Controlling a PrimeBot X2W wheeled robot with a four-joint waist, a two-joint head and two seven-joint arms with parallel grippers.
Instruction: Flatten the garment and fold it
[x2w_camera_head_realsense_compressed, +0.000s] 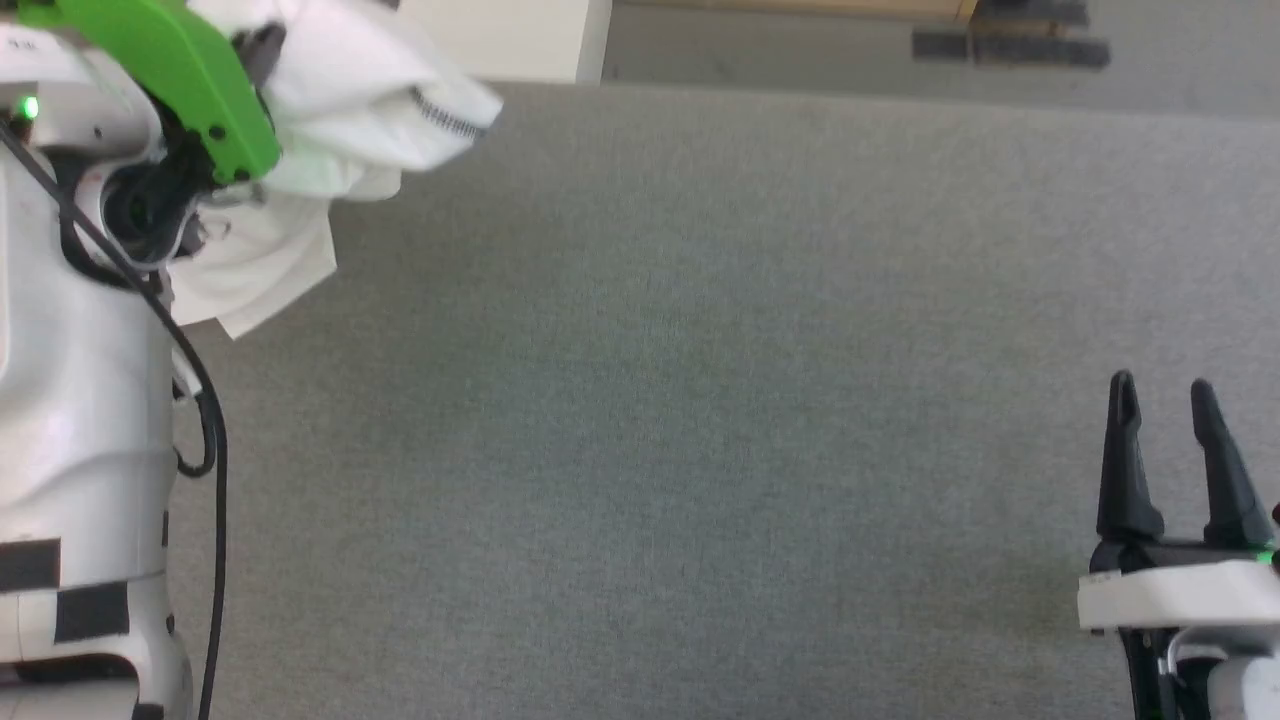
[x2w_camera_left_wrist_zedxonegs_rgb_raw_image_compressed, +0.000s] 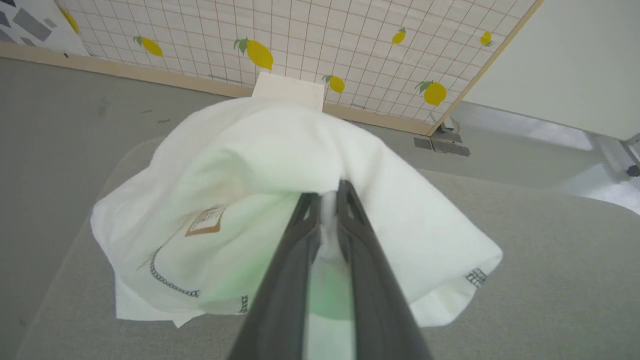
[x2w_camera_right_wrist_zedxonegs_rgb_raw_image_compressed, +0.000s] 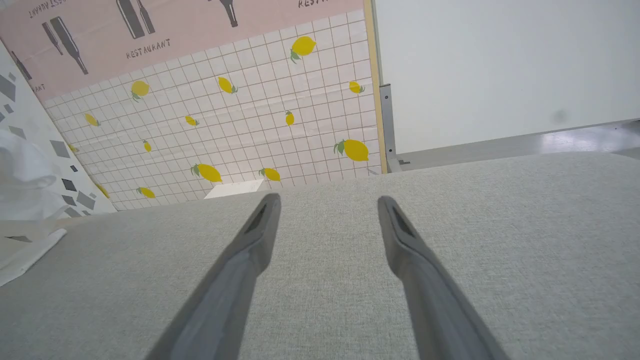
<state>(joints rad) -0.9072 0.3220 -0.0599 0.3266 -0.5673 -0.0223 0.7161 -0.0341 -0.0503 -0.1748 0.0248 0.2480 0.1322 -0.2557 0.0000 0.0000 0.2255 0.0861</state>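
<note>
The white garment (x2w_camera_head_realsense_compressed: 330, 110) hangs bunched at the top left of the head view, above the grey table (x2w_camera_head_realsense_compressed: 700, 400), partly hidden by my left arm's green cover. In the left wrist view the garment (x2w_camera_left_wrist_zedxonegs_rgb_raw_image_compressed: 260, 165) drapes over my left gripper (x2w_camera_left_wrist_zedxonegs_rgb_raw_image_compressed: 327, 192), whose fingers are shut on a fold of it; dark seam stitching and an orange-bordered patch (x2w_camera_left_wrist_zedxonegs_rgb_raw_image_compressed: 206, 222) show on the cloth. My right gripper (x2w_camera_head_realsense_compressed: 1165, 395) stands open at the lower right over bare table, nothing between its fingers (x2w_camera_right_wrist_zedxonegs_rgb_raw_image_compressed: 260, 225). A white edge of the garment (x2w_camera_right_wrist_zedxonegs_rgb_raw_image_compressed: 25, 250) lies at the far left of the right wrist view.
The grey padded table (x2w_camera_right_wrist_zedxonegs_rgb_raw_image_compressed: 350, 280) spreads wide between the two arms. Behind it stand a lemon-patterned tiled panel (x2w_camera_right_wrist_zedxonegs_rgb_raw_image_compressed: 240, 125), a small white box (x2w_camera_right_wrist_zedxonegs_rgb_raw_image_compressed: 235, 189) at its foot, and a pale wall (x2w_camera_right_wrist_zedxonegs_rgb_raw_image_compressed: 500, 65). My left arm's white body and black cable (x2w_camera_head_realsense_compressed: 205, 420) fill the left side.
</note>
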